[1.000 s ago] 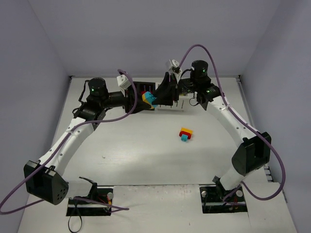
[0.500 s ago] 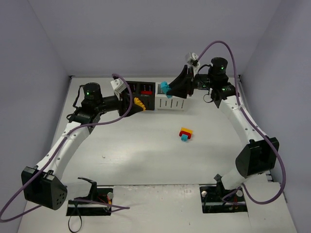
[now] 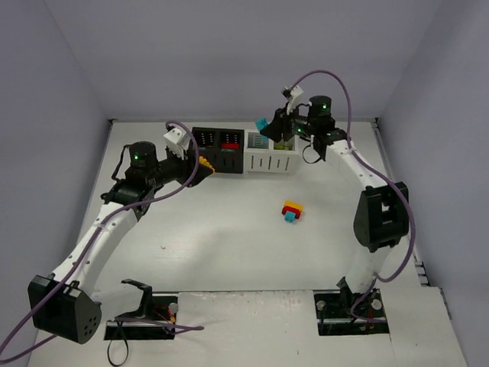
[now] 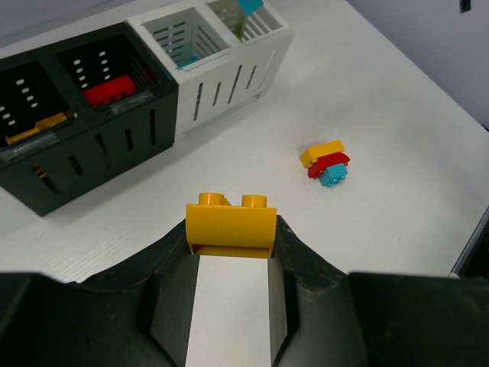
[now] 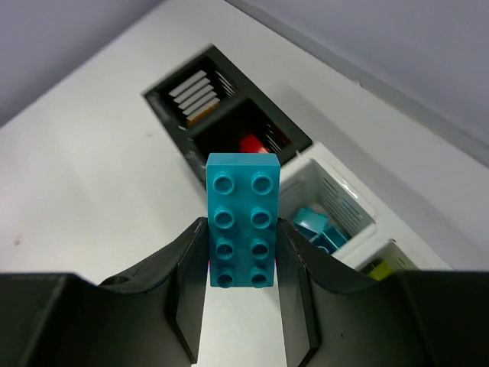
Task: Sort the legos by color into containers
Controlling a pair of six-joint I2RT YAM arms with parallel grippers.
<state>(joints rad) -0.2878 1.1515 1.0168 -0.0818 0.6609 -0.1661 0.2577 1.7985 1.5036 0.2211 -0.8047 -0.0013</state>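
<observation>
your left gripper [image 4: 231, 252] is closed on a yellow brick [image 4: 231, 225]. the brick sits between the two black fingers with its bumps up. it is held up in the air just in front of the row of bins [image 3: 267, 162], by the black end of the row.

your right gripper [image 5: 243, 256] is squeezed tight on a blue-green brick [image 5: 243, 218]. that brick shows eight bumps. it hangs up above the row of bins, near the white part, and it does not touch the row.

the row of bins is four boxes joined together, two black and two white. the end black bin [image 4: 46, 180] has a small yellow piece [image 4: 34, 128] in it. the second black bin [image 4: 114, 141] has a red brick [image 4: 108, 92] in it. the first white bin [image 4: 221, 80] has blue-green pieces [image 5: 317, 229] in it. the end white bin [image 4: 271, 46] has a green piece [image 5: 378, 267] in it.

a little group of bricks lies on the table [image 3: 229, 245] in front of the row of bins, well apart from it, on the white side. the group is yellow at the back, red in the middle and blue-green in front. no gripper touches it.
</observation>
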